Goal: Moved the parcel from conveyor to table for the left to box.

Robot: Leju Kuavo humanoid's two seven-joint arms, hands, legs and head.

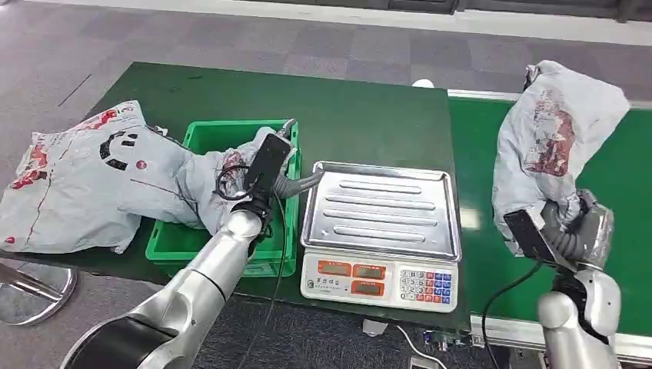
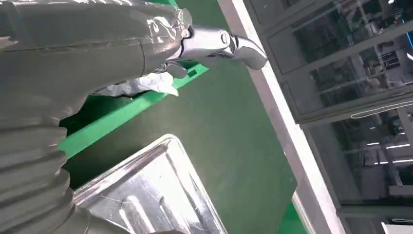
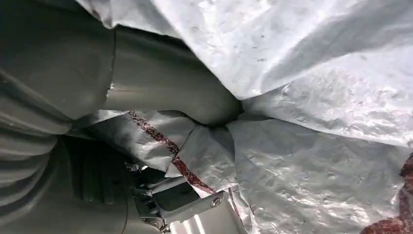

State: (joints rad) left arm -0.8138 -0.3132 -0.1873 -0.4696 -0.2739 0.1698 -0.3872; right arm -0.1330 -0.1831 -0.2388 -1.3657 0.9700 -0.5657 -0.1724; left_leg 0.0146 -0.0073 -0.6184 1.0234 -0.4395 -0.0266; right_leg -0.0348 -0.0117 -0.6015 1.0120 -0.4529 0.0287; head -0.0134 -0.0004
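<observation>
Above the green conveyor belt [image 1: 623,231] our right hand [image 1: 573,231] clamps a crumpled grey plastic parcel [image 1: 550,138] | left hand [image 1: 261,173] over green plastic crate [image 1: 231,132], fingers' state we cannot tell

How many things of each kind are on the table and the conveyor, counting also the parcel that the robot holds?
Grey parcels: 3 (one held up by the right hand over the conveyor, one in the green crate, one lying on the table)
Green crates: 1
Weighing scales: 1
Total: 5
</observation>
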